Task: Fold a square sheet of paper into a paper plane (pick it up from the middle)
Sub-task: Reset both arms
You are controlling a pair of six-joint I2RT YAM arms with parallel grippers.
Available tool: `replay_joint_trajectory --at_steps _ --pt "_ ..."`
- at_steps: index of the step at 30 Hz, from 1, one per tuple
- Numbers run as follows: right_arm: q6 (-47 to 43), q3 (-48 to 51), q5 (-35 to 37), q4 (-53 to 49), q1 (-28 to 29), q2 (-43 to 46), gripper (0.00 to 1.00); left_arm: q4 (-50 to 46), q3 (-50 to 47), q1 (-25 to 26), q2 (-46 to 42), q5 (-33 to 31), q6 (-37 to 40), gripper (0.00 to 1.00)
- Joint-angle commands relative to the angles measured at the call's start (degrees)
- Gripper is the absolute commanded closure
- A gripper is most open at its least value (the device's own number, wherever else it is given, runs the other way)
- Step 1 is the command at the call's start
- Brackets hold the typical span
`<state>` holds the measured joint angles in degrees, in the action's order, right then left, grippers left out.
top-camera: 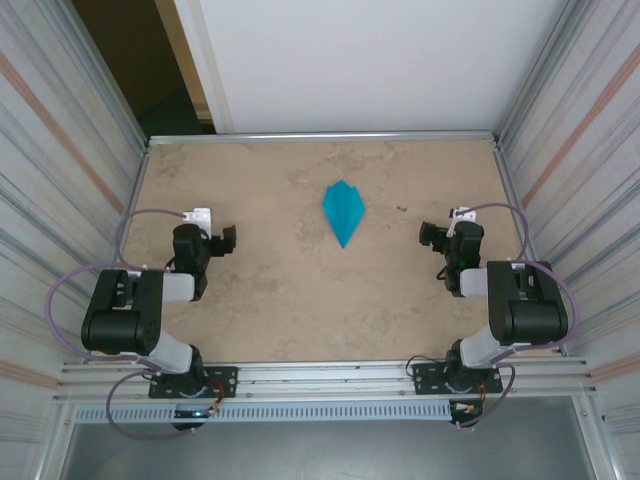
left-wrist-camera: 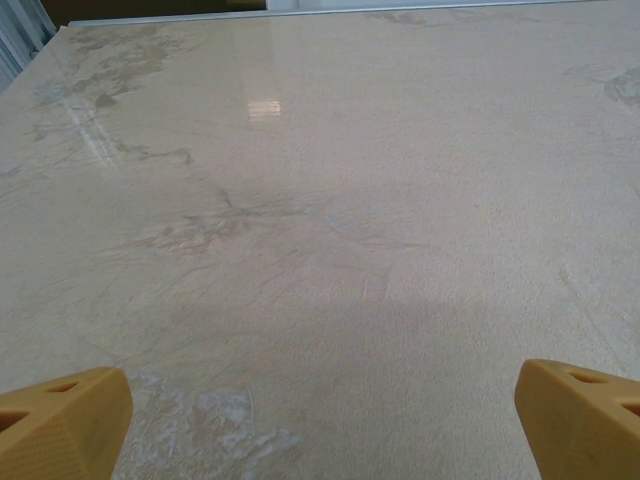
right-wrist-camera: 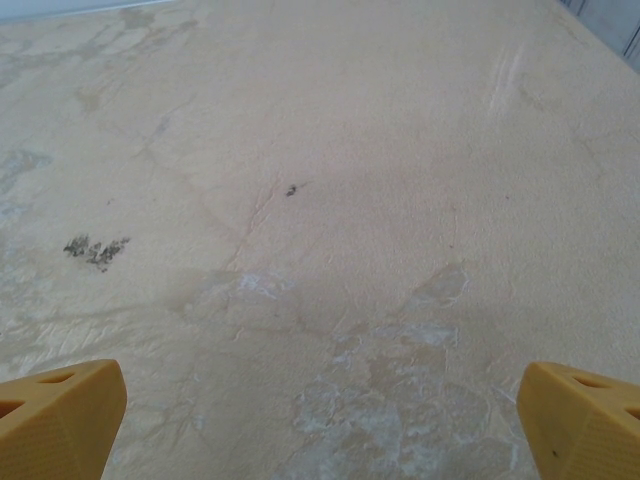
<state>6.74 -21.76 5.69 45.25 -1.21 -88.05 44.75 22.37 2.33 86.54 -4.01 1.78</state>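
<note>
Folding is judged finished: the paper plane lies on the tabletop, both jaws (wide open, empty) well clear; nothing further is required.

Seemingly 1 paper plane, 1 left gripper, 1 right gripper, 1 table.
</note>
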Motion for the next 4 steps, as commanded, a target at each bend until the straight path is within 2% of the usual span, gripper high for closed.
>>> replay_joint_trajectory --at_steps 1,4 --pt "-0.9 -1.2 -0.5 1.3 -0.2 -0.3 0.01 -0.2 1.9 -0.8 0.8 2.4 1.4 0.01" --pt "-0.9 -1.1 -0.6 1.4 -0.2 -0.2 0.01 0.4 1.4 -0.7 0.4 2.6 1.6 0.01"
